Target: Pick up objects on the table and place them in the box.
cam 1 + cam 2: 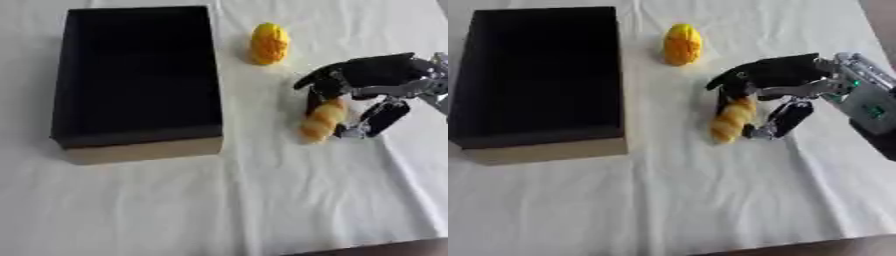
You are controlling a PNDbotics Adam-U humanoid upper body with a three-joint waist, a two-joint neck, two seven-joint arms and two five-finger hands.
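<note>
A white cloth, creased in places, covers the tabletop, and everything you need lies on its upper half.

The thing in play is the ridged, golden-brown bread-like piece. Its long axis runs from upper right to lower left, tilted a little off the near-far line, with the lower end pointing toward you and slightly toward the box. It rests on the cloth directly under your right robot hand, which comes in from the right edge. The dark fingers arch over the piece's upper end and one side, and the thumb curls in just beside its other side, so the hand is curled round it. Whether both sides are in real contact I cannot tell; the piece does not look lifted off the cloth.

The black box, open at the top and seemingly empty, sits well apart to the left of the piece, its long side running near to far. So your carry is a plain leftward move across bare cloth, and you will need to clear the box's near right wall.

A yellow corn-like object lies beyond the hand, near the box's far right corner, untouched. The left robot hand shows in neither view.
</note>
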